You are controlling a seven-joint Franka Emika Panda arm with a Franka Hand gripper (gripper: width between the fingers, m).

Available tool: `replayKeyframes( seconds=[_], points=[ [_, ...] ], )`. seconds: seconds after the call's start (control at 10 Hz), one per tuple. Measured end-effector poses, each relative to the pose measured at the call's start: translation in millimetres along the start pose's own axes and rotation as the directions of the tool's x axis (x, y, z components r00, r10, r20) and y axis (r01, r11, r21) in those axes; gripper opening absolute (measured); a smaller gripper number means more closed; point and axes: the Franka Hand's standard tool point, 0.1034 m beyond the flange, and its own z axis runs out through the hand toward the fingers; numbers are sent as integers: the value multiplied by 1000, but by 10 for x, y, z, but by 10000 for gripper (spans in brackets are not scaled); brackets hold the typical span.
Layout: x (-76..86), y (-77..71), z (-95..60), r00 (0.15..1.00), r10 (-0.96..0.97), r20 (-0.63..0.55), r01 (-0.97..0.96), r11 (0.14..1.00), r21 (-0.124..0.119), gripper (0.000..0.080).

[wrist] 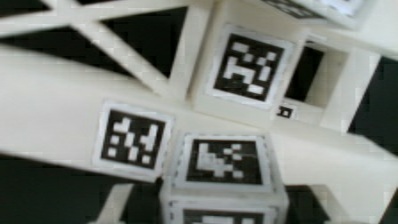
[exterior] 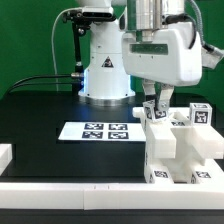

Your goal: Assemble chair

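The chair (exterior: 183, 148) is a chunky white structure of bars and posts with black-and-white tags, at the exterior view's right. My gripper (exterior: 150, 108) hangs straight down over the chair's far-left post. In the wrist view the chair (wrist: 160, 75) fills the picture with white bars and several tags. A tagged white post (wrist: 222, 165) stands between my fingers. My gripper (wrist: 217, 207) straddles it, closed on it from each side, so it is clamped and not open. The fingertips are mostly cut off by the picture's edge.
The marker board (exterior: 107, 131) lies flat on the black table, to the exterior view's left of the chair. The arm's white base (exterior: 104, 75) stands behind it. A white rim (exterior: 70, 185) runs along the table's front edge, and a green wall is behind.
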Motion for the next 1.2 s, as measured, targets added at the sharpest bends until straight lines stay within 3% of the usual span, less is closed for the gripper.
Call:
replayKeyframes(
  seconds=[0.1, 0.2, 0.4, 0.6, 0.8, 1.1, 1.2],
  points=[
    [-1, 2, 5, 1000, -15, 0, 15, 1000, -1, 281],
    [-6, 6, 16, 998, -59, -2, 59, 998, -4, 371],
    [14, 1, 12, 929, -369, -2, 369, 929, -4, 605],
    [7, 43, -28, 782, -623, 3, 623, 782, -4, 640],
    [-64, 126, -25, 727, -686, -16, 686, 728, -3, 647],
    [-53, 71, -26, 294, -956, -13, 955, 295, -21, 649],
    [38, 12, 2, 162, -987, -5, 986, 162, -30, 649]
  ],
)
